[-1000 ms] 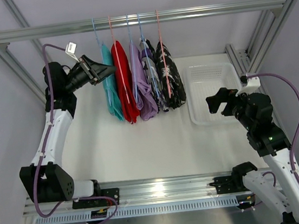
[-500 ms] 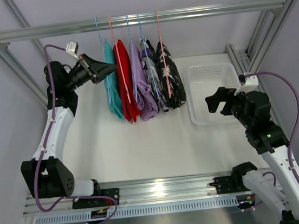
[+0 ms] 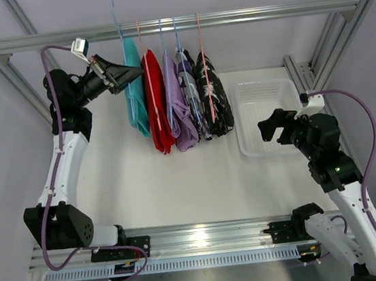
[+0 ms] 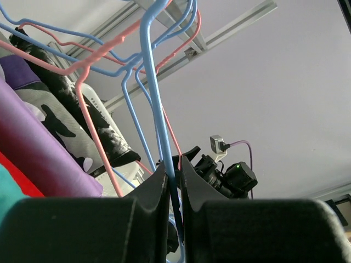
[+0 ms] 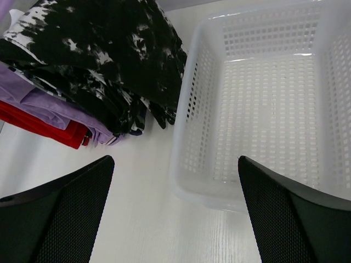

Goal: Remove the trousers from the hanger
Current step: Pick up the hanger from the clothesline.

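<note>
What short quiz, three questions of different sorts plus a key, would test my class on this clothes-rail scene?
1. True or false: the right gripper is shut on the white basket.
2. Which hangs nearest the left gripper? A red trousers, B teal trousers, C lilac trousers.
3. What do the left gripper's jaws pinch?
Key: 1 false, it stands open. 2 B. 3 the blue hanger.
</note>
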